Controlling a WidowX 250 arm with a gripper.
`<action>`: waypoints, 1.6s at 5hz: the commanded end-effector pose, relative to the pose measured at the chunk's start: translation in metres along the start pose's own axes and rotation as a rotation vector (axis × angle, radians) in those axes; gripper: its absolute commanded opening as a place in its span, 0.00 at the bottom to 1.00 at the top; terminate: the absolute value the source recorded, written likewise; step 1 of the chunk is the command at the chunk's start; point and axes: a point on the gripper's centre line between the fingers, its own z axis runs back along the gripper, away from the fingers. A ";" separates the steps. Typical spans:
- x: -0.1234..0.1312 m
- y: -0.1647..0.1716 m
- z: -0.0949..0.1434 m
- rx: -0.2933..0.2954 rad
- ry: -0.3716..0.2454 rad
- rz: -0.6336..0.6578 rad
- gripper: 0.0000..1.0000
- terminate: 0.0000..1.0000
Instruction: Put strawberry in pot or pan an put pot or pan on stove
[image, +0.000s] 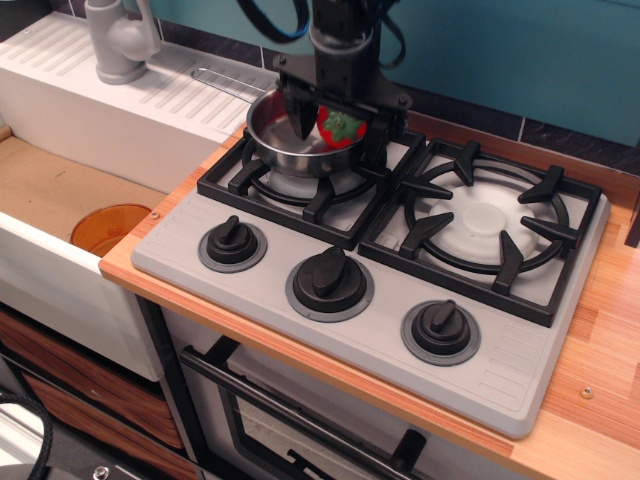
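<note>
The shiny steel pan sits on the left burner of the grey stove, its wire handle pointing back left over the drainboard. The red strawberry with its green top lies inside the pan at its right side. My gripper hangs straight down over the pan and is open. Its left finger reaches into the pan left of the strawberry. Its right finger is at the pan's right rim. The fingers stand on both sides of the strawberry and partly hide it.
An orange round dish lies in the sink at the left. A grey faucet stands on the white drainboard at the back left. Three black knobs line the stove's front. The right burner is bare.
</note>
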 end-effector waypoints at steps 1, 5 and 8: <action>0.006 -0.006 0.010 -0.001 -0.040 0.031 0.00 0.00; 0.007 -0.005 0.024 -0.005 -0.026 0.030 0.00 0.00; 0.013 -0.012 0.123 0.050 0.148 0.055 0.00 0.00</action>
